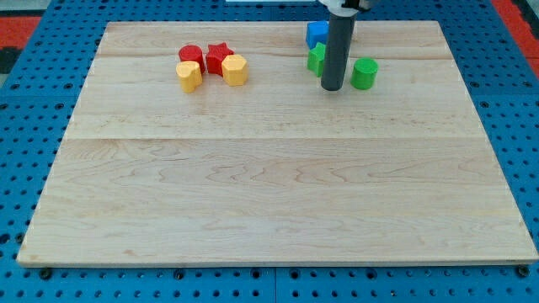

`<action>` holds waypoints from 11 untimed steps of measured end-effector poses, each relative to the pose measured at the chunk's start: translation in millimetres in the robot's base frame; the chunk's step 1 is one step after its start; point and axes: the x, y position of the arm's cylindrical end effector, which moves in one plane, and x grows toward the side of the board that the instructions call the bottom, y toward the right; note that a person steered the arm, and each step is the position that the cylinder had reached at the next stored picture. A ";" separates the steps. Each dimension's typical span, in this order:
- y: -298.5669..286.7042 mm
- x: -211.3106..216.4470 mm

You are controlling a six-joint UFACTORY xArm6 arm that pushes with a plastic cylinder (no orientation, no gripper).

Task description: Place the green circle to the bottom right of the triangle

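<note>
The green circle [364, 73] stands near the view's top right on the wooden board [278, 185]. My tip [332, 87] is down on the board just left of it, a small gap apart. The rod partly hides another green block [316, 59], whose shape I cannot make out, on its left. A blue block [317, 34], which may be the triangle, lies just above that green block, partly hidden by the rod.
A cluster sits at the view's top left: a red block [191, 56], a red star [219, 57], a yellow block [189, 76] and another yellow block [235, 70]. Blue pegboard [25, 101] surrounds the board.
</note>
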 end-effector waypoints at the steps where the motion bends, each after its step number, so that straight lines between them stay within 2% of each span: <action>1: 6.4 32.3; 2: 2.4 37.8; 4: 51.3 0.5; 6: 51.7 -44.2; 7: 81.5 -14.3; 8: 148.5 -14.1; 9: 184.9 -43.1; 10: 184.8 -66.1; 11: 183.1 -66.1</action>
